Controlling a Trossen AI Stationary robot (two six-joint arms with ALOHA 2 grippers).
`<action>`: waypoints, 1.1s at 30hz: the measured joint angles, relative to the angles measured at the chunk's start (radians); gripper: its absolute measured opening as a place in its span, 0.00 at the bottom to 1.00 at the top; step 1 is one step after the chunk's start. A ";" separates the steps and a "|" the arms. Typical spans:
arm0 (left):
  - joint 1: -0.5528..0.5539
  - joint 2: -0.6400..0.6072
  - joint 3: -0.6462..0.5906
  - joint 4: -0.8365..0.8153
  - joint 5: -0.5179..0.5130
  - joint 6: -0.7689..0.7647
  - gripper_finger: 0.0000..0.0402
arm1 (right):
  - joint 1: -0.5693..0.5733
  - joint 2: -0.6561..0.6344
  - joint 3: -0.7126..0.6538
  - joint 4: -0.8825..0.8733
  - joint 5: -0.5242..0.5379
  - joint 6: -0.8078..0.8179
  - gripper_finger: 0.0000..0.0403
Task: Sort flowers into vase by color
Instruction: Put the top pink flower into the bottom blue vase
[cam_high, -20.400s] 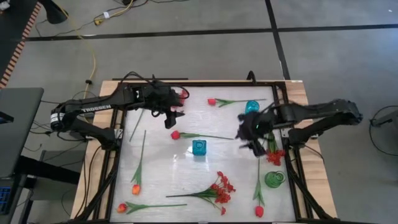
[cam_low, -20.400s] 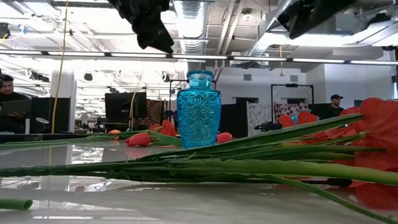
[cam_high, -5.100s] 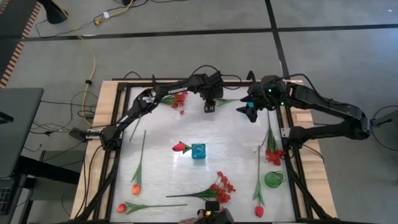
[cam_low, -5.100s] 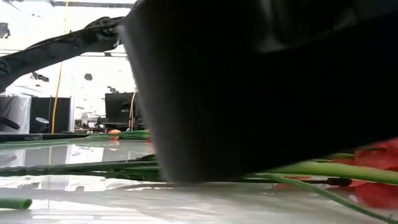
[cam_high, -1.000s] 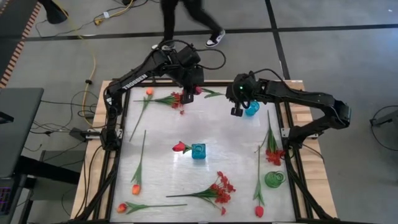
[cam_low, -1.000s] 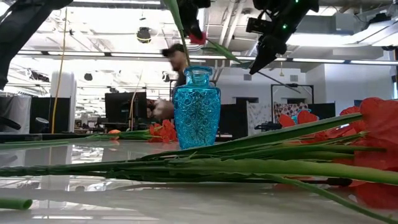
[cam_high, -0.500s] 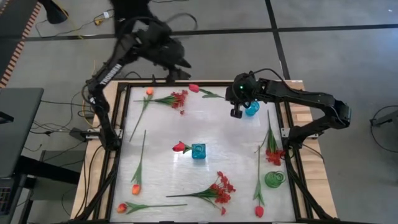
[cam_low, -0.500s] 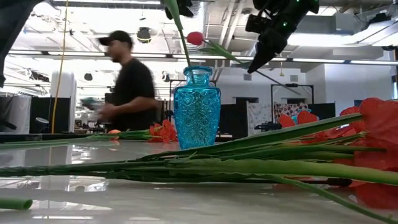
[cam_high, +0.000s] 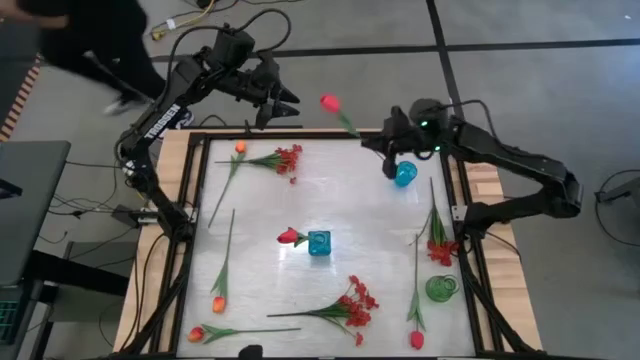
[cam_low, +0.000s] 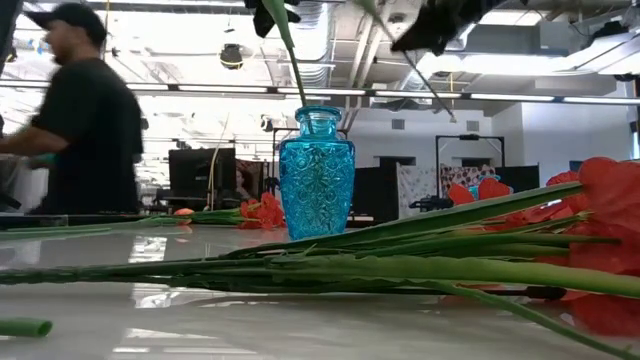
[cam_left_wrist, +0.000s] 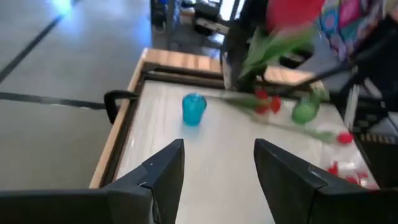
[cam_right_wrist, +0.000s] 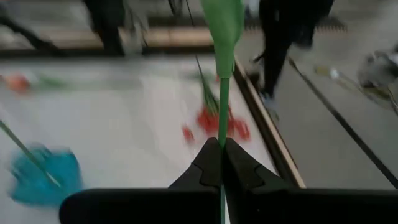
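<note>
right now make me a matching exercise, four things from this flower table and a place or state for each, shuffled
Things:
1. left pincer
2. right pincer
3. green vase
4. middle blue vase

Place or state:
A. holds a rosebud already
B. shut on a green stem
C. open, empty, out past the table's far edge
D. stands near the right edge, nothing in it

Pairs: 1-C, 2-B, 3-D, 4-A
</note>
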 joint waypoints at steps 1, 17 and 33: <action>-0.003 -0.024 -0.045 0.058 -0.001 -0.027 0.44 | -0.009 -0.012 0.000 0.024 -0.039 0.018 0.06; -0.360 -0.215 -0.702 1.219 -0.240 -0.523 0.42 | 0.091 -0.011 0.000 0.411 -0.390 0.246 0.07; -0.459 -0.215 -0.711 1.246 -0.223 -0.466 0.42 | 0.290 0.019 -0.002 0.533 -0.044 0.426 0.07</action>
